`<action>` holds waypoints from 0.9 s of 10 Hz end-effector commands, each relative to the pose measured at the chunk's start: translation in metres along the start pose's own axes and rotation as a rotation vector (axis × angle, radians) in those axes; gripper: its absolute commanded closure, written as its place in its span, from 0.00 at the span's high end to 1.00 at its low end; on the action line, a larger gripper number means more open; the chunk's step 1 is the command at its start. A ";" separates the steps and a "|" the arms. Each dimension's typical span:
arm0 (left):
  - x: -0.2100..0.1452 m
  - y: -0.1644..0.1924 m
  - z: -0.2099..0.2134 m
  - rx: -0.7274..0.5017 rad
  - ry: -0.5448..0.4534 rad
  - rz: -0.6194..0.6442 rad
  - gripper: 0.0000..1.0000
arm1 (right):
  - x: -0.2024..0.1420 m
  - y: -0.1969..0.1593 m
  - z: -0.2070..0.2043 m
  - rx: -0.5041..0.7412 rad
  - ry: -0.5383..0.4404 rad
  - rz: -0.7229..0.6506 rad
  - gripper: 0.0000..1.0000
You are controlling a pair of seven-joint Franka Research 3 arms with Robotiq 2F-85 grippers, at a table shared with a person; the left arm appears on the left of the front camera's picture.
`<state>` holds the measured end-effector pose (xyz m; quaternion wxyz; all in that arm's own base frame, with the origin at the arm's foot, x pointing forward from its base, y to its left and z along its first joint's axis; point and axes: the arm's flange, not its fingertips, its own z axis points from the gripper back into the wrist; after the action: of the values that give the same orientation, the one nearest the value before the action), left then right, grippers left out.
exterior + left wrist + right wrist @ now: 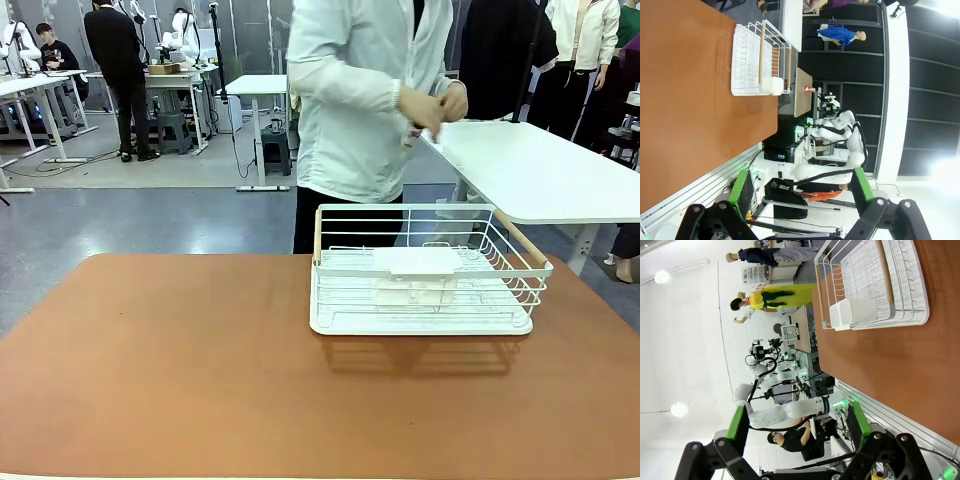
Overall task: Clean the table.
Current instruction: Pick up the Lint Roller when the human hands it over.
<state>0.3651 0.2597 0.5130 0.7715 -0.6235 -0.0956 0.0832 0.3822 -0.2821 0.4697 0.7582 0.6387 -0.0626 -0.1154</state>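
The person's hands (432,104) are blurred — perhaps holding something, unclear.

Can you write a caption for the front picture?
A white wire rack sits on the reddish-brown table while a person stands behind it.

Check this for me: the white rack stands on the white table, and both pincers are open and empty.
Wrong in one point. The rack stands on the brown table, as the front view shows; the white table stands farther back. The left pincer and right pincer are open and empty.
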 end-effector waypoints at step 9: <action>-0.001 -0.002 0.002 -0.003 -0.003 0.000 1.00 | -0.002 0.001 0.001 -0.001 -0.006 0.002 1.00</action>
<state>0.3652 0.2595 0.5131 0.7715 -0.6235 -0.0954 0.0831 0.3822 -0.2821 0.4697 0.7582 0.6387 -0.0626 -0.1154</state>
